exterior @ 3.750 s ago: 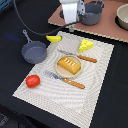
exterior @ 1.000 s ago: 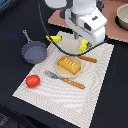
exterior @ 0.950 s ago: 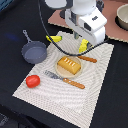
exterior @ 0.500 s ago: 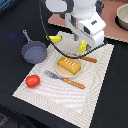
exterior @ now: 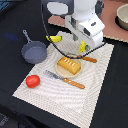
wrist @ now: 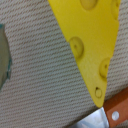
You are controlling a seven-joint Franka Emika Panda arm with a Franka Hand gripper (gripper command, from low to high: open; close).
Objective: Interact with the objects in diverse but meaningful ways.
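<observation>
Currently gripper (exterior: 83, 48) low over cheese wedge (wrist: 92, 42); jaws open. Bread loaf (exterior: 69, 65) at its 7 o'clock, on plate (exterior: 58, 71).

Colours and patterns:

- Cheese wedge (wrist: 92, 37): bright yellow with darker yellow round dimples.
- Mat (exterior: 95, 87): cream-white with fine grey stripes; in the wrist view the weave reads as tan-grey ribbing.
- Bread loaf (exterior: 69, 65): golden-brown, lighter on top.
- Plate (exterior: 59, 73): pale tan.
- Tomato (exterior: 33, 80): solid red.
- Banana (exterior: 54, 38): yellow; tip colour unclear at this resolution.
- Knife (exterior: 66, 80): orange handle, grey blade.
- Fork (exterior: 90, 59): orange handle.
- Frying pan (exterior: 33, 51): slate blue-grey.
- Surface (exterior: 15, 25): black.
- Robot arm (exterior: 87, 20): white with dark joints.
- Bowl (exterior: 122, 16): grey, possibly beige.
</observation>
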